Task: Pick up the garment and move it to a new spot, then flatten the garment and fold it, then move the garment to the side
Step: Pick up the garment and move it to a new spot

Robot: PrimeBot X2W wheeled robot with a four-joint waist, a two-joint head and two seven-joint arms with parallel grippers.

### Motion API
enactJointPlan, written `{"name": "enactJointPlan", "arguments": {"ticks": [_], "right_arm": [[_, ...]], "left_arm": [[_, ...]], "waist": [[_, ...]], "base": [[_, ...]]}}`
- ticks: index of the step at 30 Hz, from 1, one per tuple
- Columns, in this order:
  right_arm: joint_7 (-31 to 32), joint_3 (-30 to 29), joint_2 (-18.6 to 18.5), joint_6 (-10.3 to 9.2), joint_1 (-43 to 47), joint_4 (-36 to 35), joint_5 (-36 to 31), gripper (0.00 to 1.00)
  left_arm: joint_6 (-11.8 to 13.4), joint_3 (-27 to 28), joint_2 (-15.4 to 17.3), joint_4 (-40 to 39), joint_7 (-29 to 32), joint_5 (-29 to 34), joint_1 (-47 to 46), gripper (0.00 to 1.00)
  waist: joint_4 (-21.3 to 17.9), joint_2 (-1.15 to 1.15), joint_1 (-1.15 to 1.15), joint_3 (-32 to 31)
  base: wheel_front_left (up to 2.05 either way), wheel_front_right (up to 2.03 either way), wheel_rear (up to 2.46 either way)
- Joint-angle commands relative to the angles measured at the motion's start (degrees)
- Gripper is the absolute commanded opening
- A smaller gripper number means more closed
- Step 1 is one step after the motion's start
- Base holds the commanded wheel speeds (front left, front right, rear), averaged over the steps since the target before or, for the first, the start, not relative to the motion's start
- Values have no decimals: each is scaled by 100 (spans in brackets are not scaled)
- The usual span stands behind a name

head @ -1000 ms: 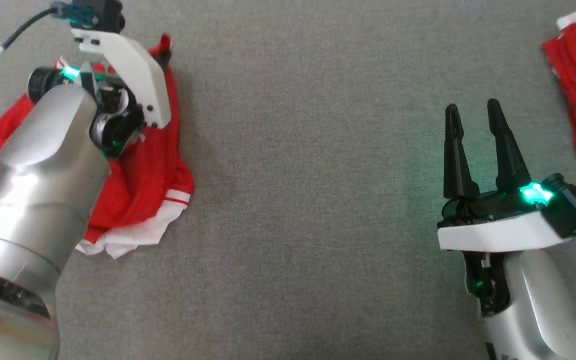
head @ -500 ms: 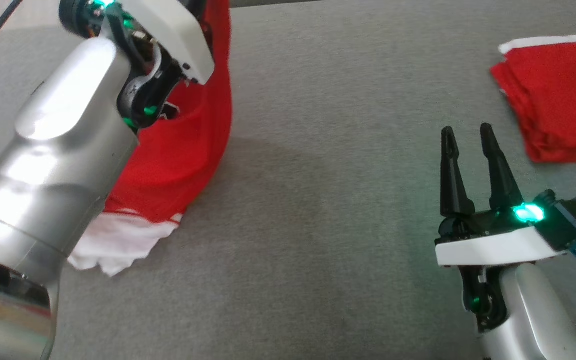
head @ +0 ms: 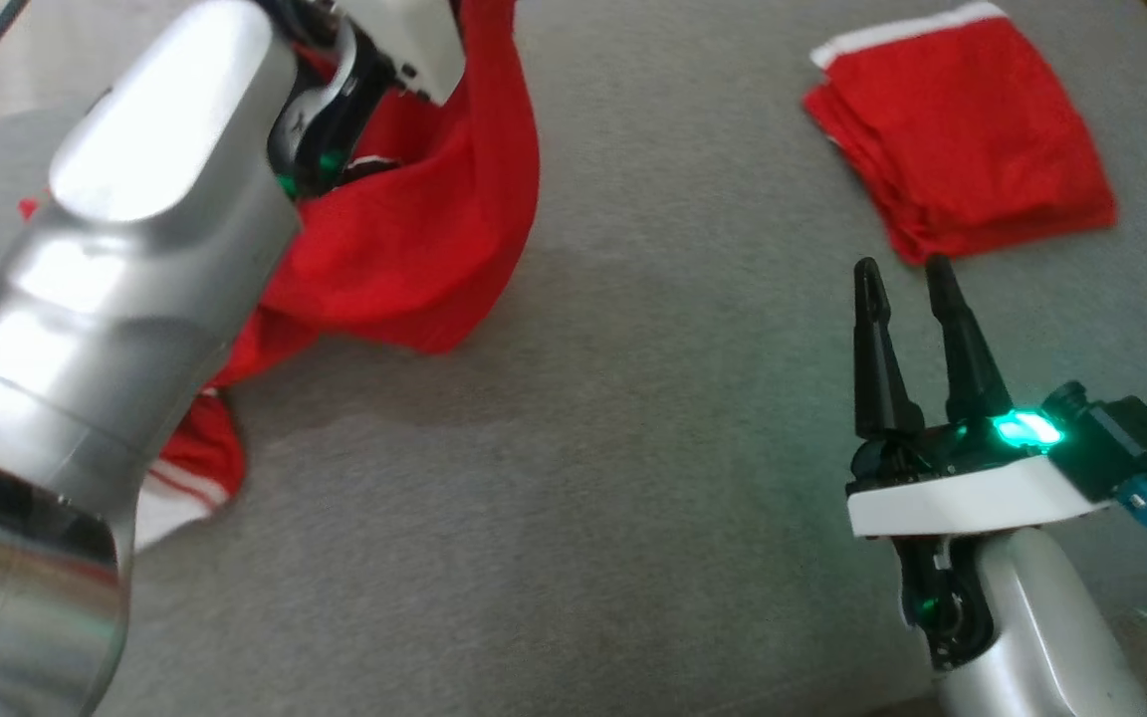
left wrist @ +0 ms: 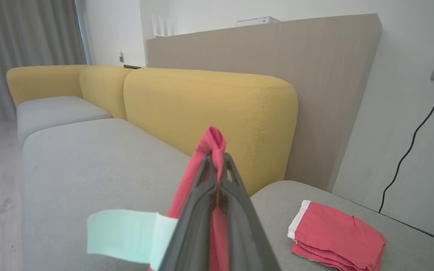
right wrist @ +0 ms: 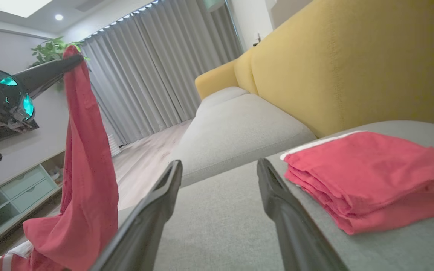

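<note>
Soft matt red cloth garment (head: 414,249), coarse grey woven sofa seat (head: 633,448), glossy silver metal forearm (head: 135,249)

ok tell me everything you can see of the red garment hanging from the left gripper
The red garment looks like soft, thin fabric, red with a white band and thin white stripes along its lower edge. A bunched fold at its top is pinched between the shut fingers of the left gripper and pokes out past the tips. From there it hangs in a long, crumpled drape. Its white-trimmed end reaches down towards the grey cushion; whether it rests there is unclear.
</note>
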Motion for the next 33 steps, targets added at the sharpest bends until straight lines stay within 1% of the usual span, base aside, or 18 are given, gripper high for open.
{"name": "enactJointPlan", "arguments": {"ticks": [1,6,8,9,10,13,14,16,19,22,24,29,33], "right_arm": [[-61,159,-19,39,-101,-187,53,100],[-61,344,-19,39,-174,-221,229,100],[-61,455,-19,39,-194,-238,296,100],[-61,513,-19,39,-204,-248,325,100],[-61,562,-19,39,-213,-261,351,100],[-61,653,-19,39,-256,-301,426,100],[-61,678,-19,39,-270,-312,467,100],[-61,689,-19,39,-270,-312,491,100],[-61,673,-19,39,-260,-295,484,100],[-61,620,-19,39,-266,-273,414,100],[-61,551,-19,39,-263,-263,339,100],[-61,290,-19,39,-214,-196,-23,100],[-61,-164,-19,39,-76,-66,-311,100]], "left_arm": [[37,141,110,-89,-63,63,-450,0],[37,-89,50,336,-213,420,-764,0],[39,-102,26,647,-232,443,-842,0],[35,-159,23,794,-229,504,-891,60],[33,-211,12,949,-220,558,-938,100],[10,-417,-25,1356,-169,721,-1065,100],[-5,-560,-26,1577,-220,844,-1123,100],[-15,-688,-4,1752,-364,975,-1176,100],[-27,-663,-26,1980,-549,899,-1185,100],[-36,-632,-28,2128,-778,828,-1202,100],[-40,-609,-36,2178,-966,773,-1184,100],[-44,-592,13,2128,-1427,706,-954,100],[121,-289,116,1837,-1614,529,-301,100]], "waist": [[-243,0,0,167],[-651,0,0,387],[-809,0,0,476],[-881,0,0,524],[-940,0,0,579],[-1073,0,0,734],[-1120,0,0,794],[-1136,0,0,822],[-1087,0,0,822],[-932,0,0,756],[-755,0,0,662],[-164,0,0,311],[404,0,0,-51]], "base": [[0,0,0],[0,0,0],[0,0,0],[0,0,0],[0,0,0],[0,0,0],[0,0,0],[0,0,0],[0,0,0],[0,0,0],[0,0,0],[0,0,0],[0,0,0]]}}
